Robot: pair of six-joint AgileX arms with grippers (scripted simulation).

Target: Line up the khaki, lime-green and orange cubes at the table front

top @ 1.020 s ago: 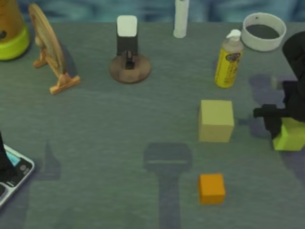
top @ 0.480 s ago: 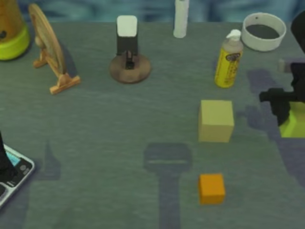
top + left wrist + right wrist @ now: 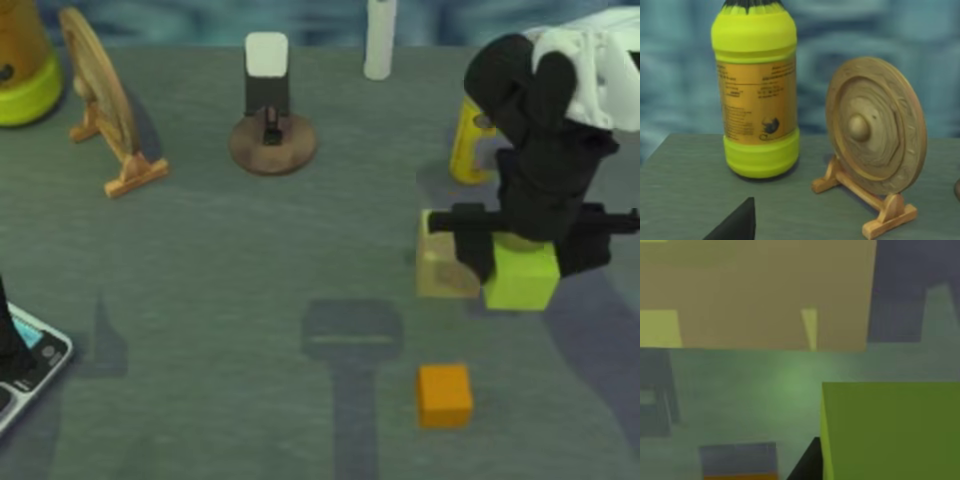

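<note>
From the top view, the right hand point(image 3: 528, 248) is closed on the lime-green cube point(image 3: 522, 277) and holds it just beside the khaki cube point(image 3: 441, 268), on the side away from the wooden disc on its stand point(image 3: 100, 100). I cannot tell if the green cube already touches the worktop point(image 3: 200, 280) or the khaki one. The orange cube point(image 3: 444, 395) lies alone, nearer the front edge than the khaki cube and well apart from it. The yellow pump bottle point(image 3: 466, 150) stands behind the khaki cube, partly hidden by the arm.

I judge that all three cubes are stiff, light and matte, so they should not slip or bend. Two opposite flat faces are the best place to hold; the khaki cube is the widest and needs the widest opening.

In the left wrist view, the left arm is parked at the side of the wooden disc on its stand point(image 3: 872, 135), next to a big yellow bottle point(image 3: 757, 90). Only a dark tip shows, so I cannot tell the state of the left hand.

In the right wrist view, the lime-green cube point(image 3: 890, 430) fills one corner, with the khaki cube point(image 3: 755, 295) close beyond it and a strip of the orange cube point(image 3: 740, 476) at the edge. The dull grey-green surface is flat and even, with free room around the orange cube.
</note>
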